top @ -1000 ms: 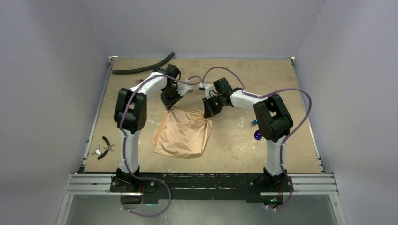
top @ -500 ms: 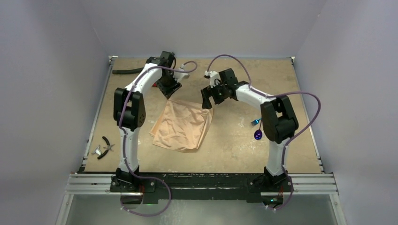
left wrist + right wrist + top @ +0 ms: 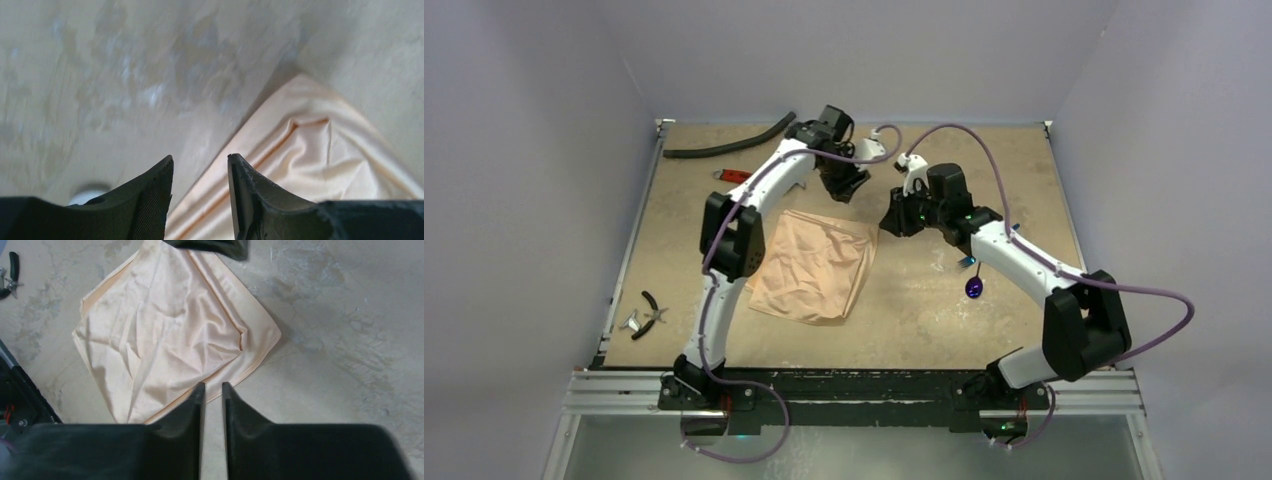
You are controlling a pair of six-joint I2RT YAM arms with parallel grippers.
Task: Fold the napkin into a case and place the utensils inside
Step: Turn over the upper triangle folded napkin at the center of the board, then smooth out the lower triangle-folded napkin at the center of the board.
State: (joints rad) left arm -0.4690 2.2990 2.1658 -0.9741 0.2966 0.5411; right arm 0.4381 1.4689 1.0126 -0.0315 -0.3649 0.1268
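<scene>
Lying flat on the tan table point(image 3: 924, 320), the napkin point(image 3: 814, 265) is spread as a rumpled, roughly square peach-orange sheet, turned at a slight slant. It sits left of the table's middle, partly behind the left arm's elbow in the overhead view. It does not have the long, narrow shape of a case. One layer laps over near its far right corner, and a raised crease marks the overlap (the right wrist view shows this best).

The left gripper point(image 3: 846, 185) hangs over bare table just past the napkin's far edge. Its fingers stand apart with nothing between them, and in its own camera the cloth's corner shows beyond the right finger. The right gripper point(image 3: 894, 218) is poised beside the napkin's far right corner, near the left gripper but not touching it. Only a slim gap separates its fingers, the gap is empty, and neither finger touches the cloth.

The utensils lie to the right of the napkin, apart from it. The dark purple spoon point(image 3: 974, 288) rests on the table just beside the right forearm. A short blue piece of the fork point(image 3: 966, 261) shows just beyond the spoon and its blue tip on the far side of that arm, the middle hidden by the arm.

A curved black hose point(image 3: 729, 143) lies along the far left edge, with a red-handled wrench point(image 3: 734, 176) near it. Black-handled pliers point(image 3: 652, 308) sit by the left rail.
</scene>
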